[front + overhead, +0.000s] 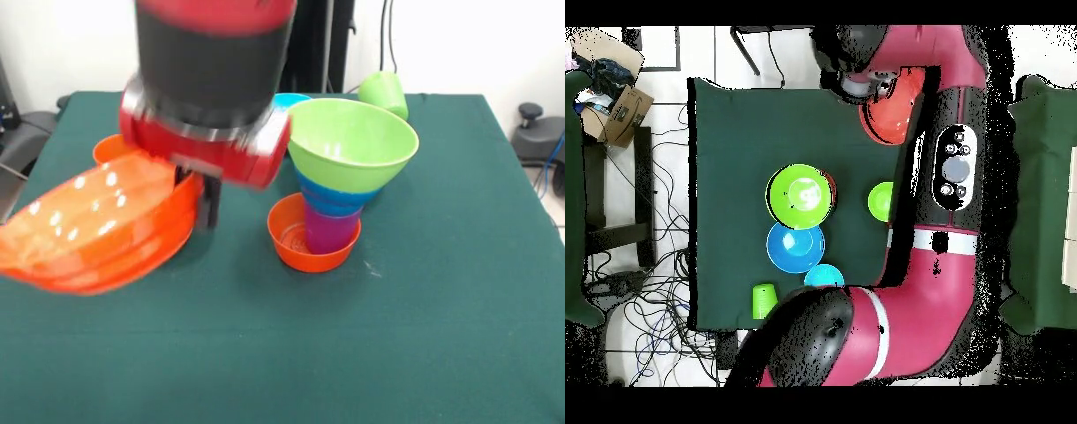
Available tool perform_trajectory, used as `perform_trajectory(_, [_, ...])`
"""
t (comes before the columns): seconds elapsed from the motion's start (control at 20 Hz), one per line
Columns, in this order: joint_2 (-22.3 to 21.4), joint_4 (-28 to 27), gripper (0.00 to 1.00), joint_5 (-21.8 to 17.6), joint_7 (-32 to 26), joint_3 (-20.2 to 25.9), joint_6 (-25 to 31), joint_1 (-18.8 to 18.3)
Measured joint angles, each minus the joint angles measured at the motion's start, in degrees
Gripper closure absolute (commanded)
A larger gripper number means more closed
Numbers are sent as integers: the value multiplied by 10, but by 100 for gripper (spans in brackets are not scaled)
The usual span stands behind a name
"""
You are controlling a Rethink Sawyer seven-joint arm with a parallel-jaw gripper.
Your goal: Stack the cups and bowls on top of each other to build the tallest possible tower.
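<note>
large orange bowl [97, 225] nearest, tilted at front left, raised off the green table [424, 336], gripper [207, 201] clamped on its rim. tower [340, 181] at centre: orange bowl base, purple cup, blue bowl, green bowl topmost.

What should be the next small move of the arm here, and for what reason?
Probably lift the large orange bowl higher, to clear the tower's top. The bowl hangs tilted at the gripper, off to one side of the tower, whose top is a wide lime green bowl facing up.
</note>
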Motion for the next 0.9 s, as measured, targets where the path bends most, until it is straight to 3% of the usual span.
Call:
perform_trajectory(0.35, [-87,39,100,36,0,-38,2,28])
perform_trajectory(0.6, [-154,100,100,75,0,-65,-2,42])
perform_trajectory(0.75, [-220,193,100,128,0,-84,-35,43])
perform_trajectory(0.9, [-254,251,100,152,0,-98,-71,44])
